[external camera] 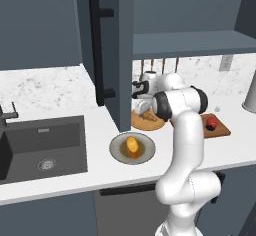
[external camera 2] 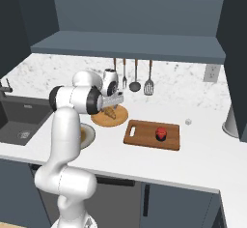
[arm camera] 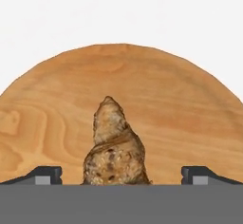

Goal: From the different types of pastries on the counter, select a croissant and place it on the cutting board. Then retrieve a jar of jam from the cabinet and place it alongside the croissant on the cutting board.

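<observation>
Croissant (arm camera: 114,149) lies between the gripper's (arm camera: 121,174) wide-open jaws, hand hovering over the round wooden plate (arm camera: 180,104).

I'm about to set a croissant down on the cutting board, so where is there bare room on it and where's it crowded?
The cutting board is bare on its left half, toward the round wooden plate. The jar of jam sits right of its middle, so that side is tighter. A narrow strip of board stays free beyond the jar, toward the plain counter.

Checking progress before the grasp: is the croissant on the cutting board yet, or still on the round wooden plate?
Still on the round wooden plate: the croissant lies on it between the open gripper's fingertips.
</observation>
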